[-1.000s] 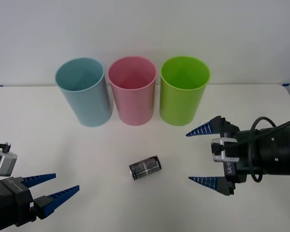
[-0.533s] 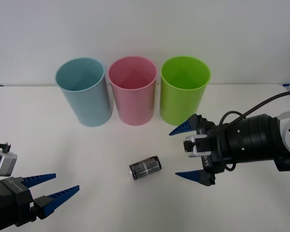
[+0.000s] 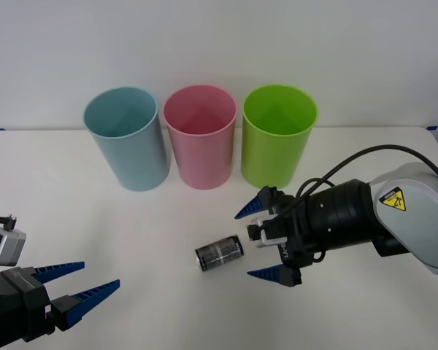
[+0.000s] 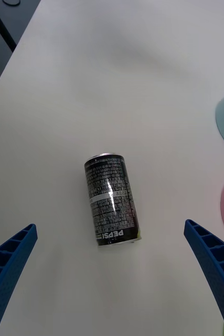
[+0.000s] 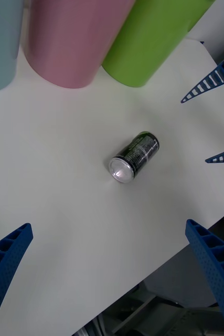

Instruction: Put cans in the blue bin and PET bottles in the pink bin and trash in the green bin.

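I have the can (image 3: 220,252) lying on its side on the white counter (image 3: 131,226), out in front of the three bins and well apart from them, roughly below the gap between the pink bin (image 3: 201,137) and the green bin (image 3: 277,136); the blue bin (image 3: 125,138) stands at the left of that row, all three upright along the back of the counter close to the wall, with the pink one nearly touching its neighbours. The can's black-and-grey printed side faces up, and in my left wrist view its shiny silver end (image 5: 121,170) points toward that camera. My right gripper (image 3: 263,242) sits just beside the can on its right, its jaws spread wide apart, one blue ribbed finger (image 3: 251,205) on the far side and the other nearer me, not touching the can; in the right wrist view the can (image 4: 112,199) lies between the two fingertips with bare counter on either side of it. Nothing stands between the gripper and the can, and the stretch of counter from the can back to the bins is bare. A black cable (image 3: 365,157) arcs over the right arm. My left gripper (image 3: 77,284) is held high above the near left corner, well away from the can, its jaws also apart and holding nothing
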Motion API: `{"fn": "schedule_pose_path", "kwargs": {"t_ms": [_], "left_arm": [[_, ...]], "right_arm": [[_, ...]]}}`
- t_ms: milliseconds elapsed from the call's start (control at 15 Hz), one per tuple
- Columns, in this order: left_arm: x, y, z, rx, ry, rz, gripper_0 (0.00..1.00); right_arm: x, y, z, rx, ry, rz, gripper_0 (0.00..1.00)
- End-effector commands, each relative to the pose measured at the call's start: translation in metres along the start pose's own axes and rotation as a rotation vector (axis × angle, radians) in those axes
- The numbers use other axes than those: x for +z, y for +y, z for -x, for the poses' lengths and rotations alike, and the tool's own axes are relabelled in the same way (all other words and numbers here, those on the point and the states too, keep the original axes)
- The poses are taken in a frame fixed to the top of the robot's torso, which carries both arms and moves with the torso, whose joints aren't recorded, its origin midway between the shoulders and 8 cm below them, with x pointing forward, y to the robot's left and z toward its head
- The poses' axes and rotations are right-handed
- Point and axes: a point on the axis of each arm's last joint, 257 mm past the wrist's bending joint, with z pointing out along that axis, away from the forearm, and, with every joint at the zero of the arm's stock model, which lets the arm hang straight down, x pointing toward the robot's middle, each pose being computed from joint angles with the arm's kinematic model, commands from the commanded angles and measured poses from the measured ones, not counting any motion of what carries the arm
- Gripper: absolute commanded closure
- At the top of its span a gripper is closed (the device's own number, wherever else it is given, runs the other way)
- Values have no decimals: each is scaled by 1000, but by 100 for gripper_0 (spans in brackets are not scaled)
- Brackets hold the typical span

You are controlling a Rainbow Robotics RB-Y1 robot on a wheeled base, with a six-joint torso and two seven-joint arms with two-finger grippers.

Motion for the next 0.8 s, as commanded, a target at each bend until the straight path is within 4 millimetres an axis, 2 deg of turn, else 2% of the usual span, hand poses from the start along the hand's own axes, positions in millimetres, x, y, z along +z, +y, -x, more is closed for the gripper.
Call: {"fn": "schedule_pose_path", "kwargs": {"t_ms": [67, 333, 600, 800], "left_arm": [[0, 0, 0, 0, 0, 0, 0], [0, 0, 0, 0, 0, 0, 0], [0, 0, 0, 0, 0, 0, 0], [0, 0, 0, 0, 0, 0, 0]], "right_arm": [[21, -6, 2, -7, 5, -3, 4], [41, -7, -4, -29, 30, 21, 3], [59, -9, -20, -63, 78, 46, 3], [76, -8, -20, -79, 76, 52, 3]]}}
